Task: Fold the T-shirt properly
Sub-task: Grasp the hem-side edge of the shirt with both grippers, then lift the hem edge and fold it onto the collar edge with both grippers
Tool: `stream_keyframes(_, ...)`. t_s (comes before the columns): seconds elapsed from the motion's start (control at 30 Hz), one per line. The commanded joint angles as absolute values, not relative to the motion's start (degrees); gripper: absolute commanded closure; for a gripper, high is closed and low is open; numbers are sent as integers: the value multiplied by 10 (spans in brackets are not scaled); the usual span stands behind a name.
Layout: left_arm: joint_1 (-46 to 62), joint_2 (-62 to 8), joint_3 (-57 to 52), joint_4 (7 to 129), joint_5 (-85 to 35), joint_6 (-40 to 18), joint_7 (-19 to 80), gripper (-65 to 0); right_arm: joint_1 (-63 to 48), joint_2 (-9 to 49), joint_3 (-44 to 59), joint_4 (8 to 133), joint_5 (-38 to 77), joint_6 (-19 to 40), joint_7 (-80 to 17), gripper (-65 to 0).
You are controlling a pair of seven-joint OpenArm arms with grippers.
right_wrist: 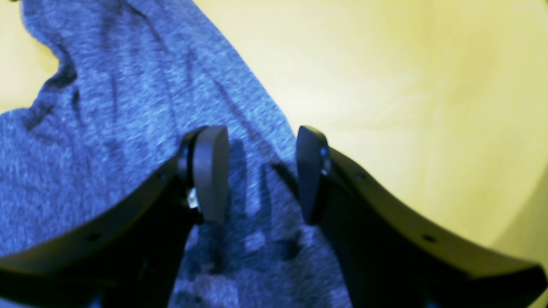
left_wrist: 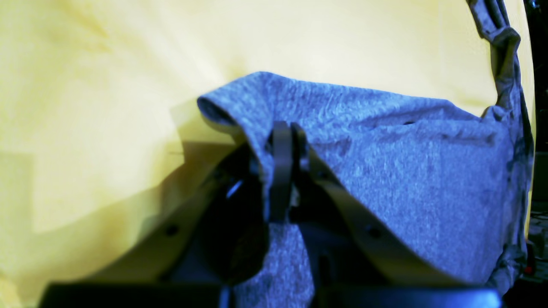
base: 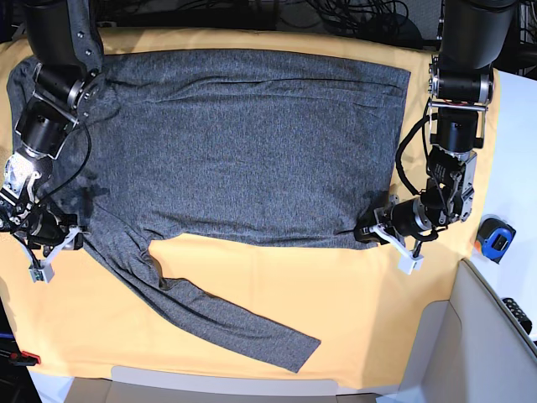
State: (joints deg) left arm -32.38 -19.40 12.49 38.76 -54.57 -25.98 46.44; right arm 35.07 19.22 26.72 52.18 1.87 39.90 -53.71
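Note:
The dark-grey T-shirt (base: 243, 143) lies spread flat on the yellow cloth (base: 352, 294), with one long sleeve (base: 218, 315) trailing toward the front. My left gripper (base: 364, 230) is at the shirt's right lower corner. In the left wrist view its fingers (left_wrist: 282, 162) are pressed together on a raised fold of the T-shirt (left_wrist: 406, 171). My right gripper (base: 72, 238) is at the shirt's left edge near the sleeve's root. In the right wrist view the right gripper (right_wrist: 261, 171) stands open over the T-shirt's (right_wrist: 107, 128) border, and nothing is between its pads.
A blue tape measure (base: 495, 238) lies on the white surface right of the cloth, with a dark object (base: 517, 311) nearer the front. A small red item (base: 25, 359) sits at the front left edge. Cables (base: 336, 17) run behind the table.

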Motion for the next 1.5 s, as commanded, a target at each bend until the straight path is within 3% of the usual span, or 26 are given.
stream_keyframes(0.0, -337, -199, 125, 393, -547, -262, 465, 0, 371, 208, 267, 527, 28, 400, -524, -258)
stream_keyframes(0.13, -334, -198, 125, 393, -547, -262, 465, 0, 370, 227, 266, 524, 26, 400, -513, -265)
stream_keyframes(0.33, -327, -198, 125, 393, -547, -262, 463, 0, 352, 242, 266, 512, 26, 400, -509, -413)
stream_keyframes(0.93, -326, -196, 125, 393, -547, -262, 464, 0, 313, 224, 265, 441, 26, 400, -415, -402)
stream_keyframes(1.03, -317, -196, 125, 393, -547, -262, 463, 0, 313, 224, 265, 441, 26, 400, -415, -345)
stream_keyframes(1.23, -315, -196, 125, 393, -547, -262, 462, 0, 313, 225, 266, 441, 26, 400, -415, -24)
stream_keyframes(1.27, -314, -196, 125, 393, -547, -262, 462, 0, 313, 225, 266, 441, 26, 400, -415, 0)
stream_keyframes(1.47, -314, -196, 125, 393, -547, -262, 462, 0, 314, 224, 266, 443, 26, 400, -415, 0)
